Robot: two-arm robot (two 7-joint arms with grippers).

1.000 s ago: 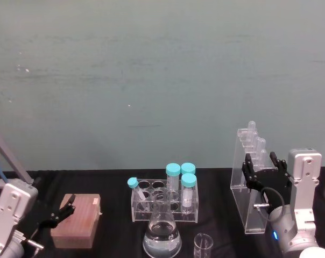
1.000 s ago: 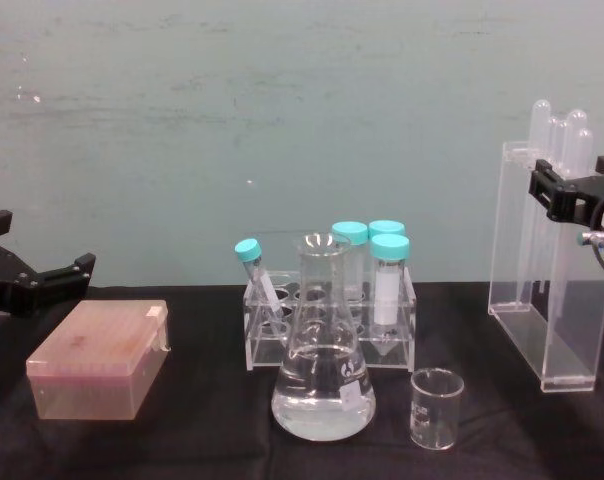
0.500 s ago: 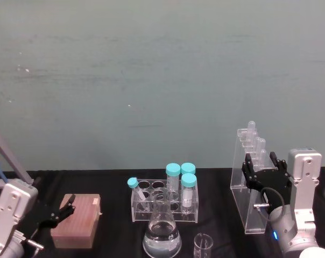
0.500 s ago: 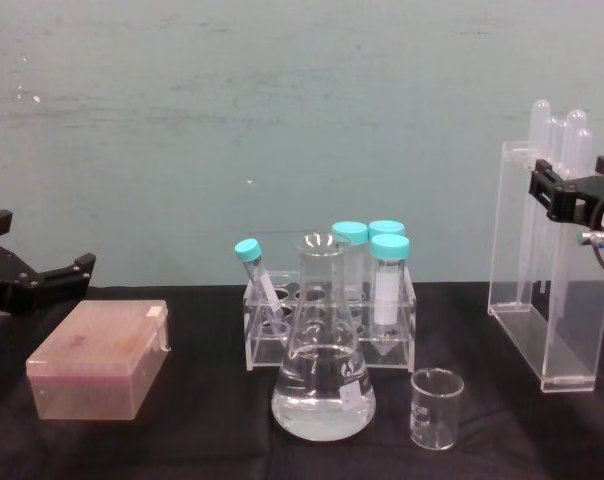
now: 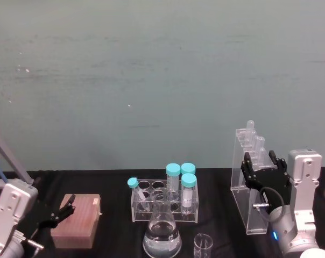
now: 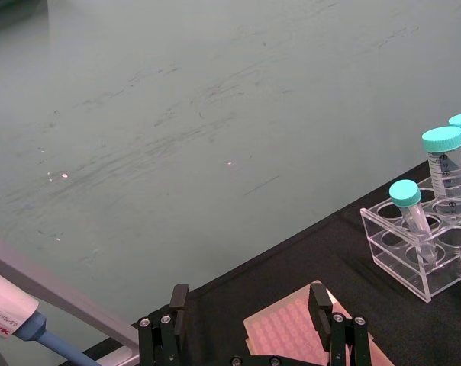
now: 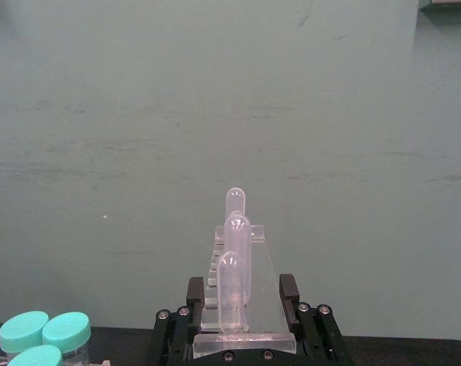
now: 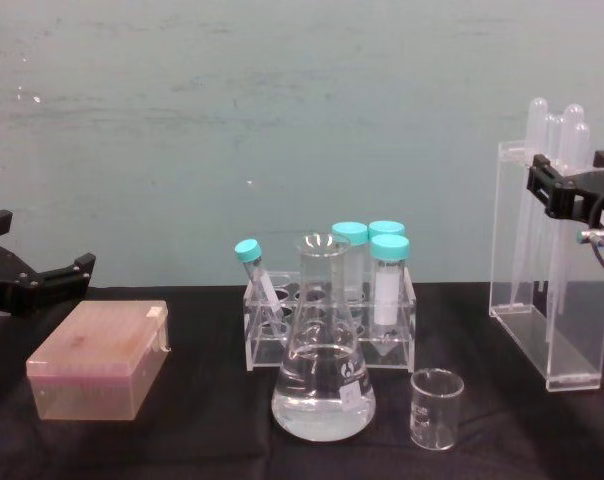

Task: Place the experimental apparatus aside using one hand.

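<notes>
Chest view, right gripper [image 8: 574, 180] clamping test-tube rack [image 8: 522, 250], still on the table, left gripper [image 8: 46, 240] parked wide.

Your head camera sits high and well back, looking forward and down over the black table [image 5: 114, 236] to the teal wall [image 5: 152, 70]. In it the tall acrylic rack [image 5: 247, 217] lies at four o'clock and the conical flask [image 5: 162, 236] at six. Your chest camera sits lower and nearer, looking level across the table, so you get that flask side-on at six o'clock and that rack at three. Both share the small rack of teal-capped tubes [image 5: 142, 214] near centre. Your left wrist camera looks out between the fingers of the left gripper [image 6: 248, 305], with the small rack farther off. Your right wrist camera looks along the right gripper [image 7: 243, 293], very near the tall acrylic rack's tubes.
</notes>
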